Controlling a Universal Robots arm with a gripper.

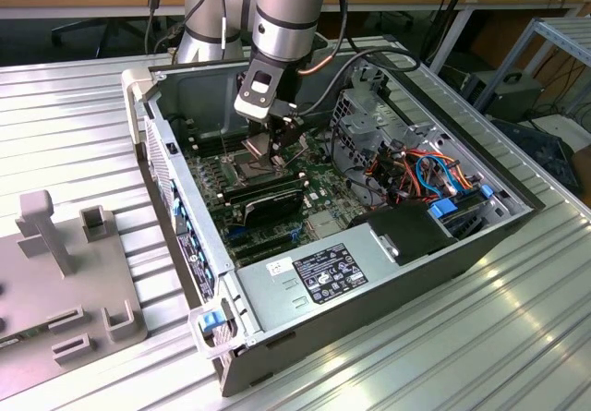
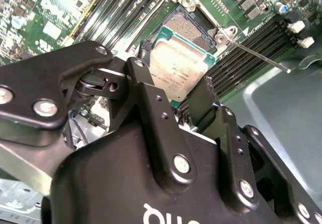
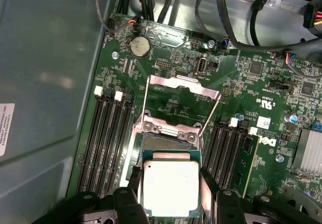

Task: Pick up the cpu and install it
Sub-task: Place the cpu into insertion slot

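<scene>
The cpu (image 3: 170,188), a small square chip with a dull silver top, sits between the two black fingers (image 3: 134,179) of my gripper (image 3: 170,181), which is shut on it. It hangs just over the open socket (image 3: 168,144) on the green motherboard, with the socket's hinged metal frame (image 3: 182,97) folded back beyond it. In the second wrist view the cpu (image 2: 178,65) is held above the socket's pin field (image 2: 187,26), not resting on it. In the exterior view my gripper (image 1: 270,157) reaches down into the open computer case (image 1: 388,272).
Rows of black memory slots (image 3: 108,133) flank the socket on both sides. The thin socket lever (image 2: 256,57) sticks out sideways. Long black modules (image 1: 263,191), a power supply (image 1: 342,272) and coloured cables (image 1: 420,171) crowd the case. A grey fixture (image 1: 65,272) stands at the exterior view's left.
</scene>
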